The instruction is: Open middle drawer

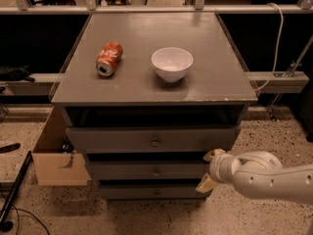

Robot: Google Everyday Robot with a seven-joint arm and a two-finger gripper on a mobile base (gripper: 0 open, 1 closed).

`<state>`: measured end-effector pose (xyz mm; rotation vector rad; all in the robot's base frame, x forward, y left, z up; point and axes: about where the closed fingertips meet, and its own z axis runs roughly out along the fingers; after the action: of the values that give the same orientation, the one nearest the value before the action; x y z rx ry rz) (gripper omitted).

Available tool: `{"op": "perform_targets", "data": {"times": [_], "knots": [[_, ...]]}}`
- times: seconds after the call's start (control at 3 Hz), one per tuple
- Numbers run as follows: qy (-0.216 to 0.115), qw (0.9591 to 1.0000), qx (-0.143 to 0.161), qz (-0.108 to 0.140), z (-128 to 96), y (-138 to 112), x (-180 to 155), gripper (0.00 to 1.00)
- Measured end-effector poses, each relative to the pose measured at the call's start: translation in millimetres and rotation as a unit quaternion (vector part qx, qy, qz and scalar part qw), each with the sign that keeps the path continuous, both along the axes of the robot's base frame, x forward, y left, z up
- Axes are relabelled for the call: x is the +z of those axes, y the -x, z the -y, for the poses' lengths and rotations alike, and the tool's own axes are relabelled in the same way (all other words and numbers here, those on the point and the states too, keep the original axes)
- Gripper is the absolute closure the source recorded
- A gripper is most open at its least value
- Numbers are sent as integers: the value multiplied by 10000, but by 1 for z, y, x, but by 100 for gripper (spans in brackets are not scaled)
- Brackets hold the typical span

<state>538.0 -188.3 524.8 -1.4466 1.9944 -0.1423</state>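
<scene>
The middle drawer (142, 171) is the second of three stacked grey fronts, with a small round metal knob (156, 172) at its centre. It looks closed, flush with the fronts above and below. My gripper (209, 169) is at the right end of this drawer front, well to the right of the knob. Its two beige fingertips (213, 154) stand apart, one above the other, holding nothing. The white arm (264, 177) reaches in from the right.
A red soda can (108, 58) lies on its side and a white bowl (171, 64) stands on the cabinet top (215, 82). The top drawer (112, 139) and lowest drawer (146, 192) flank the middle one. A cardboard box (54, 160) sits at the left on the floor.
</scene>
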Motion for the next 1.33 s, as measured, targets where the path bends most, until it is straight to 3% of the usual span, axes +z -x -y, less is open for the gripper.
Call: {"op": "perform_targets", "data": {"times": [0.33, 1.33], "knots": [[40, 10000, 30, 58, -1, -7, 3, 0], [122, 9985, 336, -412, -21, 15, -68, 0]]}}
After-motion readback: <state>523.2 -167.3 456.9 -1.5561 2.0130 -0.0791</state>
